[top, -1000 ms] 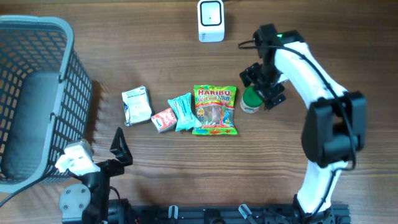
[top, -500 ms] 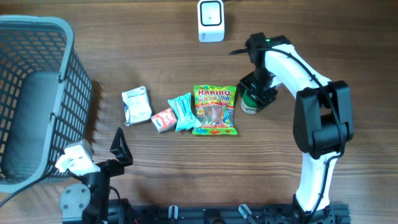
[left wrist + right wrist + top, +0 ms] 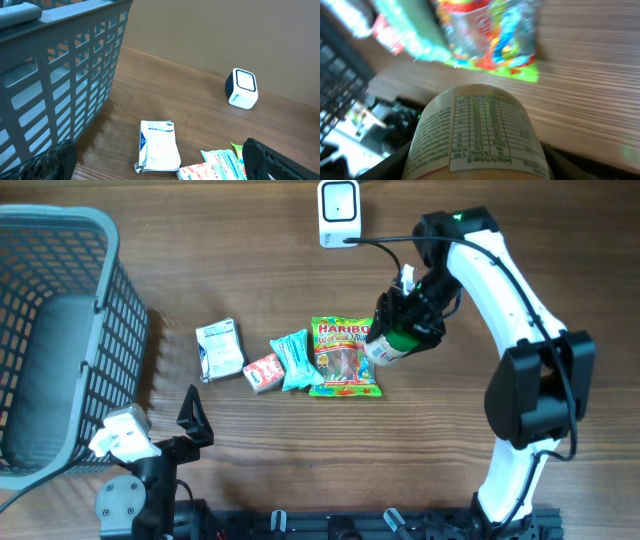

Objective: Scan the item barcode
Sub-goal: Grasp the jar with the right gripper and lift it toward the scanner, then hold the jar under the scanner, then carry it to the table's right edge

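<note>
**Bottle [image 3: 385,348] gripped in right claw [image 3: 402,330]**

Nearest us, the left claw [image 3: 158,155] gapes wide and holds nothing, beside the basket [image 3: 60,330]. At mid-bench [image 3: 250,480] we note the right claw clamped on the green-capped bottle — tilted, its printed label facing the wrist camera, over the Haribo bag's [image 3: 343,358] right edge. Farthest off stands the white scanner [image 3: 339,213].

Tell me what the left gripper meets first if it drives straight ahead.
Most likely the white packet lying just ahead of the left gripper, though depth is unclear.
</note>
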`<state>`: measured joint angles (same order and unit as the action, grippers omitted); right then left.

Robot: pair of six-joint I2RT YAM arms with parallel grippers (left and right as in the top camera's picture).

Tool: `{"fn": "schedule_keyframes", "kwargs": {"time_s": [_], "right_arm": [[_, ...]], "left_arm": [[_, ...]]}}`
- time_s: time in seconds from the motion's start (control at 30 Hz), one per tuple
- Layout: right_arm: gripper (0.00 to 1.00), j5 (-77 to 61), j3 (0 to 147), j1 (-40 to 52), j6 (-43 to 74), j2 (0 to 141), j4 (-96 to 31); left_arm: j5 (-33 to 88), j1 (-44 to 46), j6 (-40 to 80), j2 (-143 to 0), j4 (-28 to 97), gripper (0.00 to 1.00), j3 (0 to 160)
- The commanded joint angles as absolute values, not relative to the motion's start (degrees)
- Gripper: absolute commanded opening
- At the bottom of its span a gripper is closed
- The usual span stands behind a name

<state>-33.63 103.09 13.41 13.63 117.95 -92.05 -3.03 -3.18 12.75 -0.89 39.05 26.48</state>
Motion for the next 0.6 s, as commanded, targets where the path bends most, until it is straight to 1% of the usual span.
{"fn": "schedule_keyframes", "kwargs": {"time_s": [0.0, 0.2, 0.4, 0.47, 0.57], "right_arm": [[0.64, -41.5, 104.4, 13.4, 8.9, 115.0, -92.2], [0.64, -44.2, 104.4, 14.1, 9.2, 108.4, -92.2], [0.64, -43.6, 104.4, 17.0, 12.4, 97.6, -92.2], [0.64, -39.4, 104.4, 18.9, 14.2, 94.7, -92.2], [0.64, -26.7, 104.4, 21.3, 20.3, 93.8, -88.2]], "left_arm": [[-2.0, -3.6, 12.9, -0.5, 38.9, 1.0, 25.9], [-2.0, -3.6, 12.9, -0.5, 38.9, 1.0, 25.9], [-2.0, -3.6, 12.9, -0.5, 38.9, 1.0, 25.9], [-2.0, -3.6, 12.9, -0.5, 38.9, 1.0, 25.9], [-2.0, -3.6, 12.9, -0.5, 38.9, 1.0, 25.9]]}}
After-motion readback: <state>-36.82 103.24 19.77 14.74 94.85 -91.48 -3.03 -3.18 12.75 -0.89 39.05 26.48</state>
